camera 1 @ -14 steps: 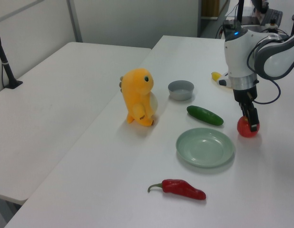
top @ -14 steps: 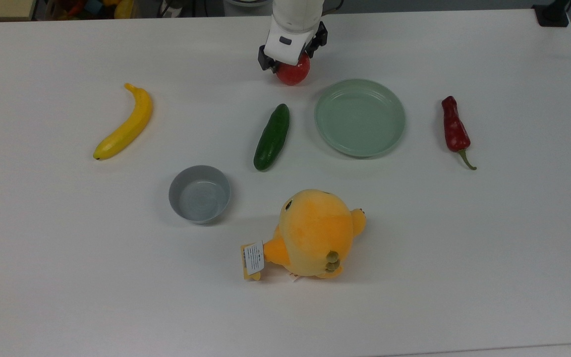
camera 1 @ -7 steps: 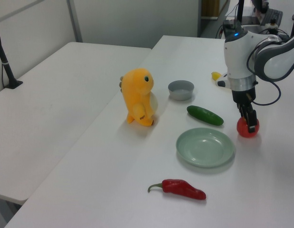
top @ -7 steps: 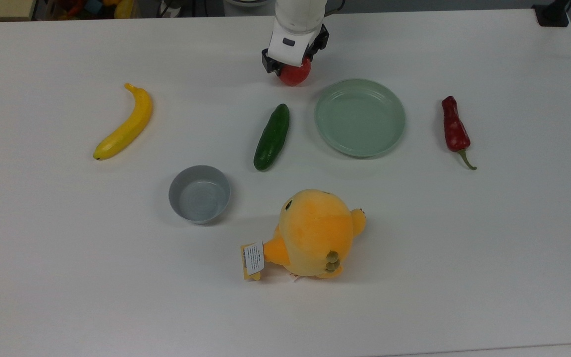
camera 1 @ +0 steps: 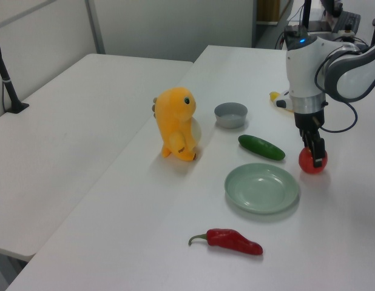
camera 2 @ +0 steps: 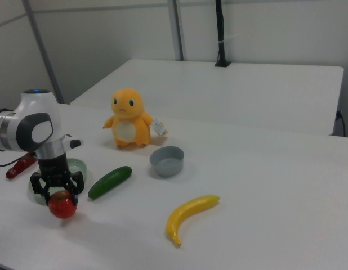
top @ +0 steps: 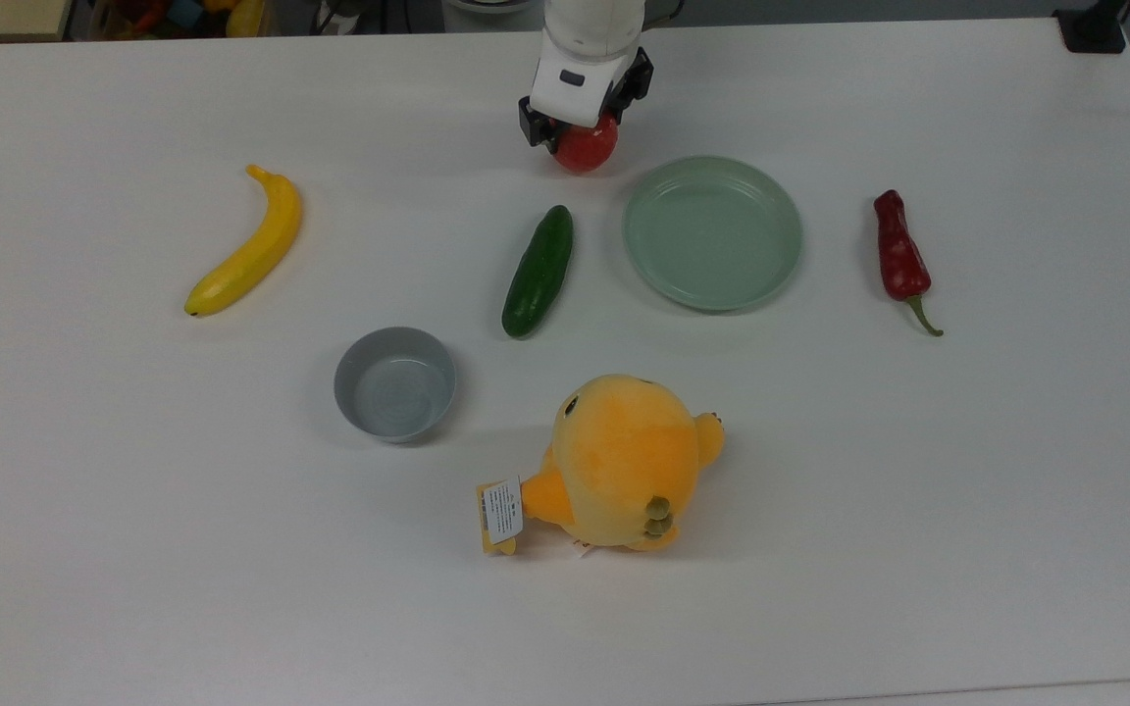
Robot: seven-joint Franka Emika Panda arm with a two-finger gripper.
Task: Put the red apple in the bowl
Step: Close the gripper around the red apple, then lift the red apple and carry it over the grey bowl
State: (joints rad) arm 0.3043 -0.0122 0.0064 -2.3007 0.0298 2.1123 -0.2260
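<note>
Top view: the end effector (top: 580,132) is closed around the red apple (top: 586,147) at the far edge of the white tabletop (top: 133,549). Over the last second the apple has not risen off the surface, so the lift has not yet begun. Both fingers press the apple's sides from above. The grey bowl (top: 394,383) sits well apart, nearer and to the top view's left, beyond a cucumber (top: 538,271). Carrying it there is what remains.
</note>
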